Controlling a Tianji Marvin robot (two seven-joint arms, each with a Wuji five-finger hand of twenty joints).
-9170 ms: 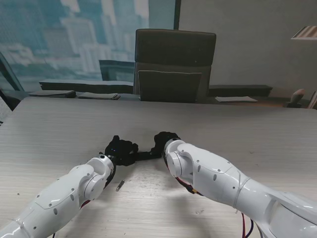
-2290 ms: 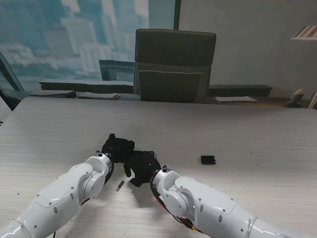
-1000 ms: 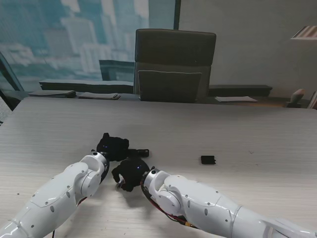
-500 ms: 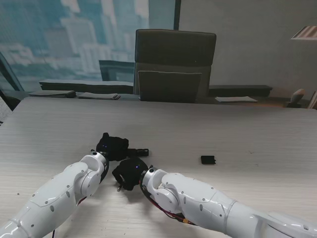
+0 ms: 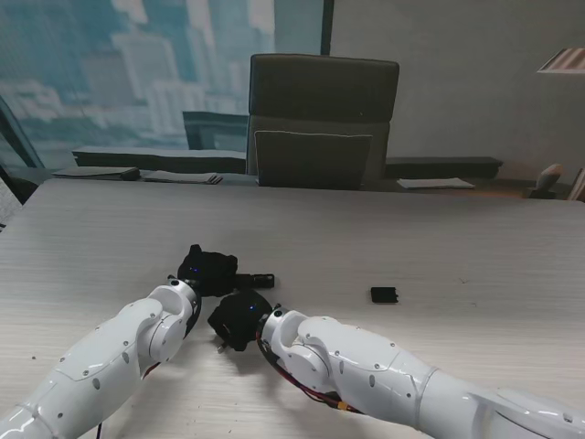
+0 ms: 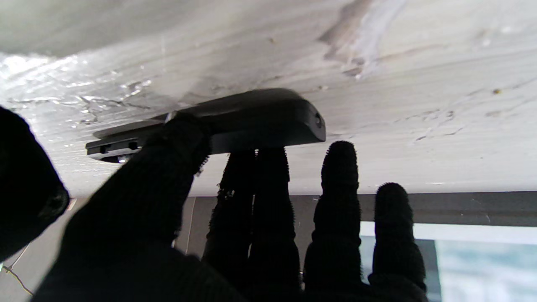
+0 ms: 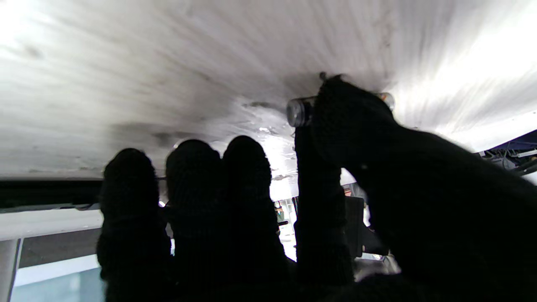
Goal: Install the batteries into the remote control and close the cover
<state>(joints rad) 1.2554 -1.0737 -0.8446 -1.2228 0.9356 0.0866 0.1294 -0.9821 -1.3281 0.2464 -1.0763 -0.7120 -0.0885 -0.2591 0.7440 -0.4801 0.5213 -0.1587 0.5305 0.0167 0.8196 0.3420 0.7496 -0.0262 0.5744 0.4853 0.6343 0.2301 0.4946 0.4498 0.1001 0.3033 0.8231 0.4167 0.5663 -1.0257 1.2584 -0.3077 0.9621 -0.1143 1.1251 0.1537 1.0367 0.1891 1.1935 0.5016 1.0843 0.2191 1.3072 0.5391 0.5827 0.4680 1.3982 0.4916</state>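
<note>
Stand view: your right hand [image 5: 239, 320], in its black knit glove, has crossed from beside the remote, nine seconds back, to the spot just right of your left wrist where the small silver cylindrical battery [image 7: 298, 111] lay. That battery no longer shows on the table in this view; the hand covers the place.

Right wrist view: thumb and index finger are pinched on the battery, both metal ends showing either side of the thumb. It sits at or just off the table surface; you cannot tell which. The other three fingers are straight and close together.

Left wrist view: your left hand [image 6: 235, 226] holds the long black plastic remote control [image 6: 235, 121], thumb over one face, two fingers pressed against the other, the remaining fingers extended and free. The remote sits close to the pale wood-grain table [image 5: 439, 238]; contact cannot be told.

The small black rectangular battery cover [image 5: 384, 294] lies well apart to the right, off the remote.

Judgement: pickup looks made or nearly so. Next you carry the battery to the open bay. Only one battery is visible. Risk: the thin pinch may let it roll.
</note>
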